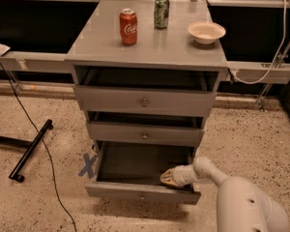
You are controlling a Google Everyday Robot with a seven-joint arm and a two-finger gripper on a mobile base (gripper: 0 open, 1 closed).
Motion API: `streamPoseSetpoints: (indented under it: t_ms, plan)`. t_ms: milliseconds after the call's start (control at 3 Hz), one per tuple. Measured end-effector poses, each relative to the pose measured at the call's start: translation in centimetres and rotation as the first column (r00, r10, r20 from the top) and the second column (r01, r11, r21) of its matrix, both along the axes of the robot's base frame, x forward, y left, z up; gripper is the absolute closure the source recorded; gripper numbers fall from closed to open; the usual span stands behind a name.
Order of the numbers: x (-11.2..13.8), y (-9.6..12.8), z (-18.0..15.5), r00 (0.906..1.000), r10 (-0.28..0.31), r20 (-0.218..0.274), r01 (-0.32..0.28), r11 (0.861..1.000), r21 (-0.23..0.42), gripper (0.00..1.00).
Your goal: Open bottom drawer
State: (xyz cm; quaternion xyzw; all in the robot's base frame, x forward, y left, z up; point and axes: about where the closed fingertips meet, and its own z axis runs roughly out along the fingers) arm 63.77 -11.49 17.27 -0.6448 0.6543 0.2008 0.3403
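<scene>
The grey cabinet (147,47) has three drawers. The bottom drawer (135,191), the shortest one, with a small round knob (141,196), stands pulled well out, and its dark inside looks empty. My gripper (166,176) reaches in from the lower right on a white arm (241,202). It sits inside the bottom drawer, just behind the front panel and right of centre. The middle drawer (145,134) and the top drawer (144,101) are each pulled out a little.
On the cabinet top stand a red cola can (128,27), a green can (161,12) and a white bowl (206,32). A black stand leg (31,150) and a cable (43,153) lie on the floor at left, beside a blue tape cross (88,164).
</scene>
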Motion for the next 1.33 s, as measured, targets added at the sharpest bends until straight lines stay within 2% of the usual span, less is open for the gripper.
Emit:
streamPoseSetpoints:
  t_ms: [667,1333]
  plan:
    - [-1.9,-0.3,-1.3,0.9978,0.02,-0.063,-0.02,1.0,0.0,1.0]
    - [-5.6,-1.6,-2.2,0.9883,-0.03,-0.149,0.032,0.999,0.014,1.0]
